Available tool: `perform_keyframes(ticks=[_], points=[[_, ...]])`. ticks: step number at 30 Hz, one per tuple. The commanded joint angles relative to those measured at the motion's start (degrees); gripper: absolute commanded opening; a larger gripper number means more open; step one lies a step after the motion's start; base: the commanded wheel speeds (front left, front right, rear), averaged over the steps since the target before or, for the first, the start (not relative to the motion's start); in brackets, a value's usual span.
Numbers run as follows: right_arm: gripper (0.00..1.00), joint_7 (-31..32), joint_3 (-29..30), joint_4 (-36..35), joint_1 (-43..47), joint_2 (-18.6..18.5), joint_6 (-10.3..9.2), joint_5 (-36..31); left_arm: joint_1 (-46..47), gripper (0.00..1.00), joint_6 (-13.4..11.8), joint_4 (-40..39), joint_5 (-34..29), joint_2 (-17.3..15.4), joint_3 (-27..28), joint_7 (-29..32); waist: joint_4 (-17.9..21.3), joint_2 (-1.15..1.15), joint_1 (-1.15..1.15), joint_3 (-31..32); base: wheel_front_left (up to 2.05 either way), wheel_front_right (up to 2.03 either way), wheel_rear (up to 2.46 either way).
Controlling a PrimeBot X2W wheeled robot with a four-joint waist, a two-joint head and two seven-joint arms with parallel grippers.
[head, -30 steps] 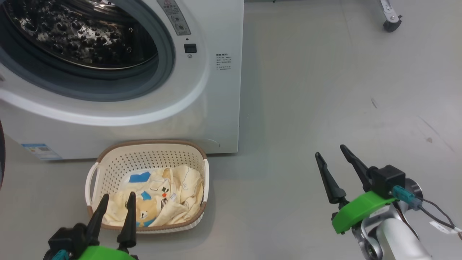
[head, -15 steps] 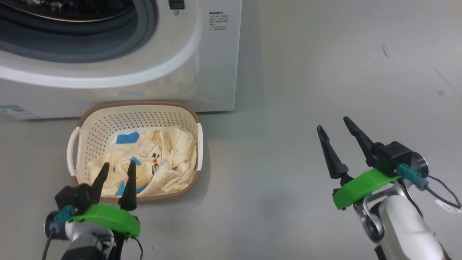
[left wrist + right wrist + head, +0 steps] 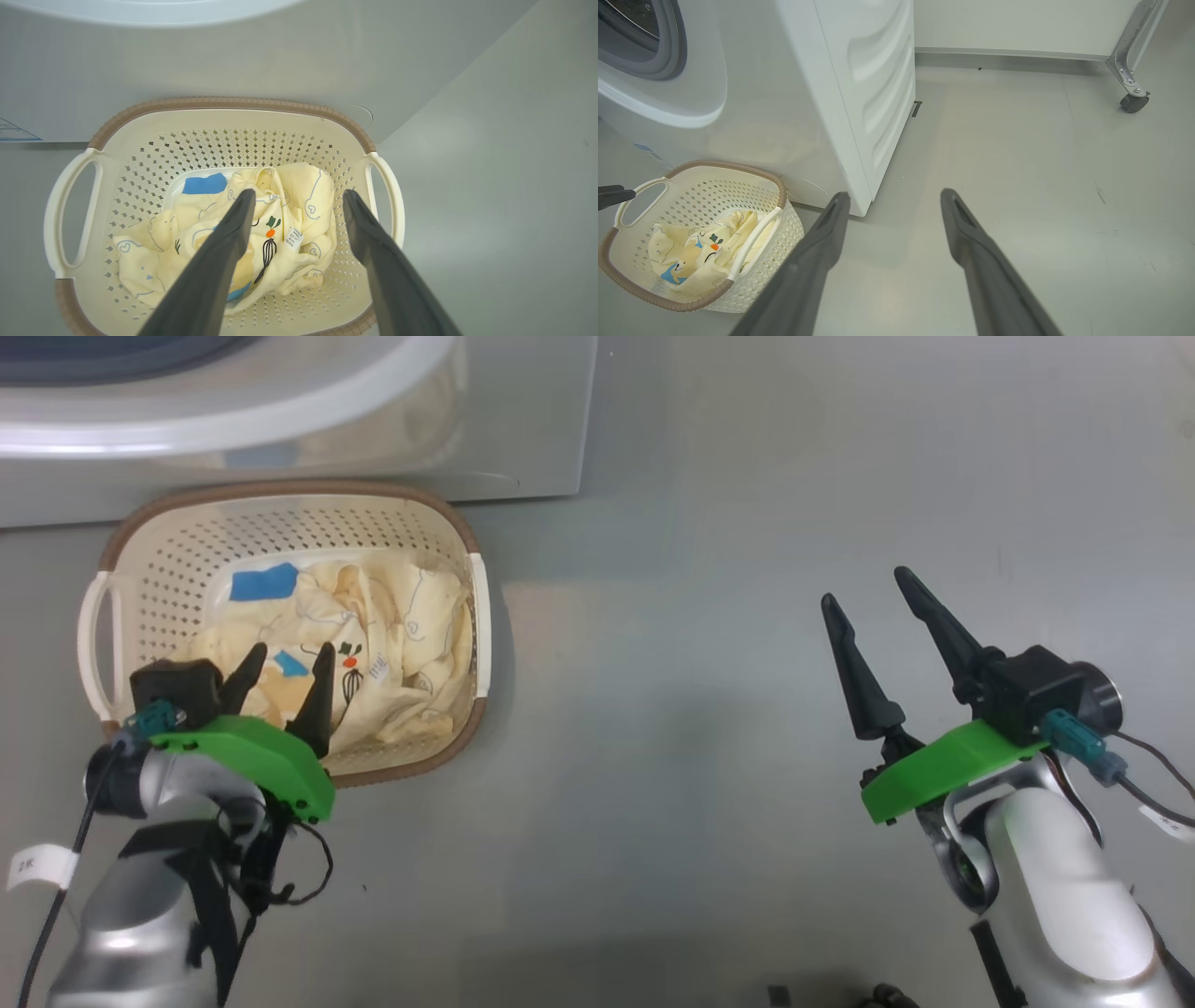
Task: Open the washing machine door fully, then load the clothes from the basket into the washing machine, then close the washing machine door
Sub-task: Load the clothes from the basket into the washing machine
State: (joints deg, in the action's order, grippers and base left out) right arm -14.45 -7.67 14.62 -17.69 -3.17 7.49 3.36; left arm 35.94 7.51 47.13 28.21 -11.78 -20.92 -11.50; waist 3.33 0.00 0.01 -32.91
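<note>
As I judge it, the step in hand is the loading: the first pick of the clothes from the basket. The left jaws stand wide apart and hold nothing. They hang over the near part of the basket with the tips pointing down into it. The cream heap lies just beyond and below the tips, partly between them. The washing machine is beyond the basket, very close to its far rim; I cannot tell if they touch. In the right wrist view its grey seal shows with no door over it, so the opening seems to be free. The right jaws are also wide apart and empty. They are over bare floor, and the basket lies well apart to their left.

The next move calls for lowering the left jaws into the heap. They should close on a thick fold of cloth, not on the basket wall, and then lift it toward the drum.
</note>
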Motion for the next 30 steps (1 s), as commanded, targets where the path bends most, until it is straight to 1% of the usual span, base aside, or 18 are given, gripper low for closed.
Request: perform_keyframes(ticks=[1,13,17,23,30], points=[[1.0,-0.55,-1.04,-2.07,-0.41,-0.14,0.0,-0.38,1.66,1.0,-0.03,0.56,1.1,-2.86,0.52,0.49,1.48,0.0,-0.01,-3.13,0.0,0.0,0.0],[1.0,-0.55,-0.43,-4.51,-1.38,0.19,0.0,-0.7,14.56,1.0,-0.03,11.34,6.93,-7.48,-9.56,4.09,4.12,0.0,-0.01,-12.38,0.0,0.0,0.0],[1.0,-0.55,-0.08,-5.02,-1.63,0.24,0.0,-1.03,17.53,1.0,-0.03,13.38,9.13,-8.1,-12.42,5.78,4.56,0.0,-0.01,-15.05,0.0,0.0,0.0],[1.0,-0.55,0.02,-6.25,-2.27,0.27,0.0,0.14,21.69,1.0,-0.03,16.34,10.94,-10.25,-16.87,8.14,5.64,0.0,-0.01,-18.89,0.0,0.0,0.0],[1.0,-0.55,0.33,-6.82,-1.86,0.28,0.0,0.79,25.65,1.0,-0.02,20.4,11.73,-10.52,-20.76,11.43,6.14,0.0,-0.01,-21.3,0.0,0.0,0.0]])
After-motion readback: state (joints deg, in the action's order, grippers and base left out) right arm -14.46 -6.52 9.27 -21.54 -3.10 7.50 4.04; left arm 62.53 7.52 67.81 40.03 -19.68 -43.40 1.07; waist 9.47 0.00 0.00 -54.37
